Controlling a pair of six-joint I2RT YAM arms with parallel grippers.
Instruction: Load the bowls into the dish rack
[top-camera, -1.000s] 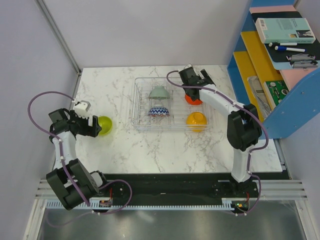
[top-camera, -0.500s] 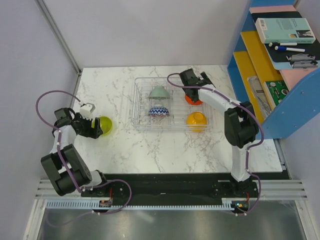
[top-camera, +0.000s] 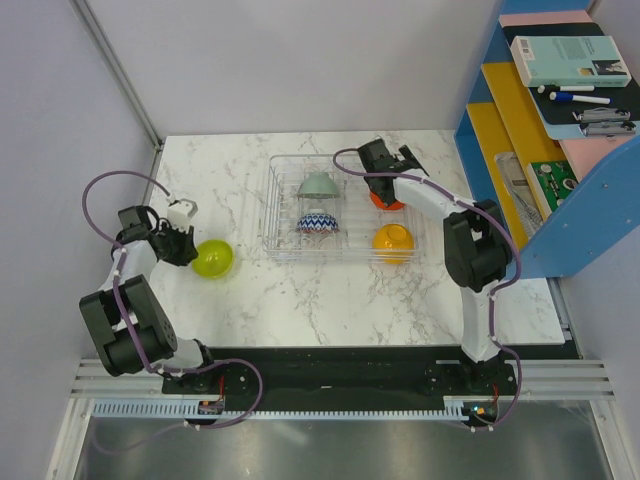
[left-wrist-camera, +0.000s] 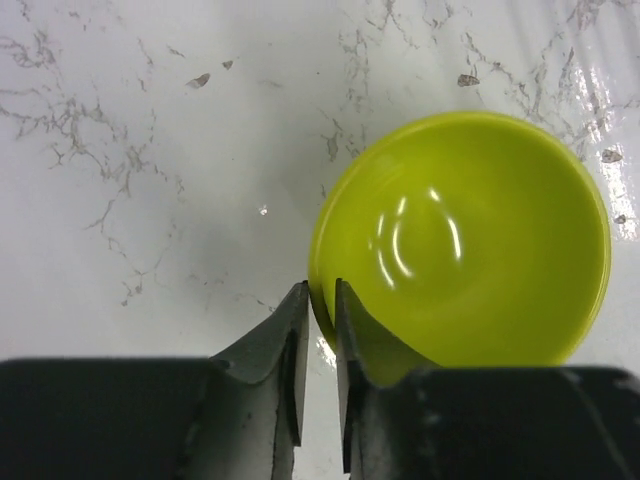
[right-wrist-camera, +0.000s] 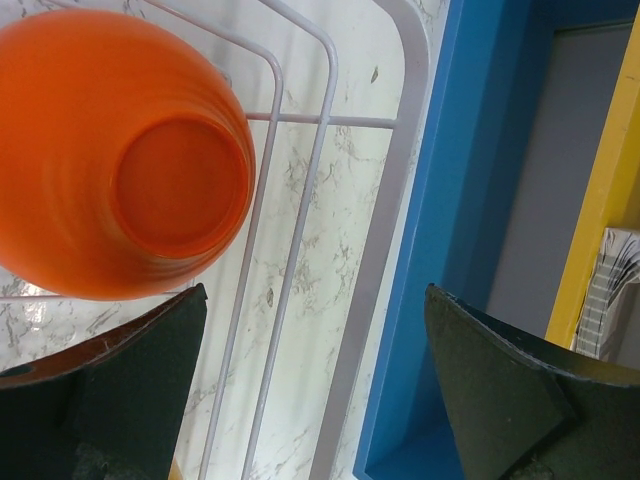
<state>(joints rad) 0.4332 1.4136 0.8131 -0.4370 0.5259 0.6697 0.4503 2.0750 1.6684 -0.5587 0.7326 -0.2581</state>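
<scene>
The lime green bowl rests on the marble table left of the dish rack. My left gripper is shut on its near-left rim, one finger inside and one outside. In the clear rack sit the pale grey-green bowl, the zigzag bowl, the orange-yellow bowl and the red-orange bowl, which lies bottom up. My right gripper hangs open above the rack's far right corner, beside the red-orange bowl, holding nothing.
A blue shelf unit with books and pens stands just right of the rack. The rack's rim and wire dividers lie under the right gripper. Grey walls close in the left and back of the table.
The left gripper has closed from wide open onto the lime green bowl's rim, and the bowl has shifted slightly toward the near right. The right gripper has barely moved.
</scene>
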